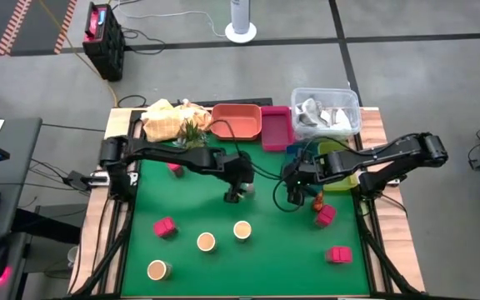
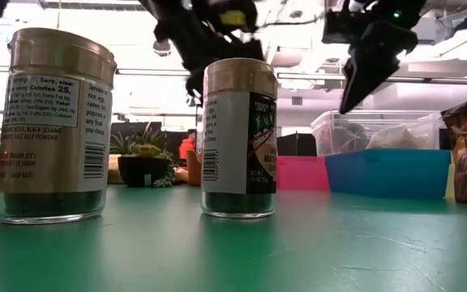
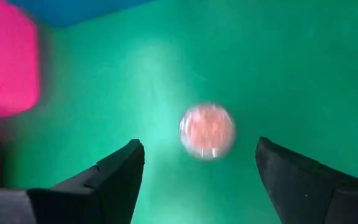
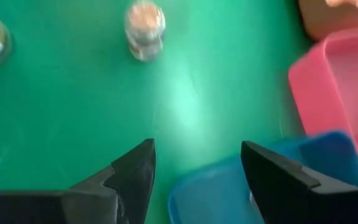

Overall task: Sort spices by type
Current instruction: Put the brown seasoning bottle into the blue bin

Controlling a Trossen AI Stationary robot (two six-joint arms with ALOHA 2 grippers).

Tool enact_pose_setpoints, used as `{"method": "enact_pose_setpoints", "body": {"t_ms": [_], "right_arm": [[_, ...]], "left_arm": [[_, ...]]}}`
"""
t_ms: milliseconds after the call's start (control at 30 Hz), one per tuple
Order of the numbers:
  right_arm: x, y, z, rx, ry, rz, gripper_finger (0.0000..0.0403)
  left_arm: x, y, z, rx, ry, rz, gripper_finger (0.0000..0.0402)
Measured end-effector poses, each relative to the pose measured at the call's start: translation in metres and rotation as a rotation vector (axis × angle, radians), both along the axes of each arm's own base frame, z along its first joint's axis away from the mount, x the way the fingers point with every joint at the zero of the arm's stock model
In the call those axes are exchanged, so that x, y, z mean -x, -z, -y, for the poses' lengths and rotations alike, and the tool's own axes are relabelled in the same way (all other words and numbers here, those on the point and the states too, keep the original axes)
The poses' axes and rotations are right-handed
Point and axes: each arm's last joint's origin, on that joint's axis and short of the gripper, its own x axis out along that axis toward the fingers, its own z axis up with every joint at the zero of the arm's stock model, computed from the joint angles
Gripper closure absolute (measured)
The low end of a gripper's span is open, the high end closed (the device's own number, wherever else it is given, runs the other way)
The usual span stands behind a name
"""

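Overhead view of the green table [image 1: 223,267]. The left gripper [image 1: 238,190] hangs directly above a small spice jar [image 3: 207,130] near the table's centre, fingers [image 3: 120,171] spread wide to either side of its copper-coloured lid, gripping nothing. The right gripper [image 1: 294,193] hovers just beside it, over the table near the blue tray [image 4: 241,186], fingers likewise wide open and empty. Three tan cups [image 1: 206,242] and magenta packets [image 1: 164,227] lie scattered across the table's near half.

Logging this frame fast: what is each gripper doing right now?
Left gripper: open, holding nothing, above a small jar.
Right gripper: open, holding nothing, over the green table.
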Motion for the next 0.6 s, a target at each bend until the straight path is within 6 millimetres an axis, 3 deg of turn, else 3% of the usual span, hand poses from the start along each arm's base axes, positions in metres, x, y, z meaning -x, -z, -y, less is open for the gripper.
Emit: {"method": "enact_pose_setpoints", "body": {"t_ms": [100,300,600], "right_arm": [[-0.004,-0.002,-0.001,0.015,-0.036,0.04,0.0136],[-0.02,-0.004,-0.003,0.051,-0.106,0.14,0.0136],[-0.076,0.031,-0.008,0.062,-0.277,0.129,0.0136]], "left_arm": [[0.021,-0.009,-0.004,0.003,-0.035,0.061,0.0115],[0.071,-0.006,-0.009,0.041,-0.142,0.154,0.0126],[0.125,-0.021,0.001,0.005,-0.274,0.259,0.0128]]}}
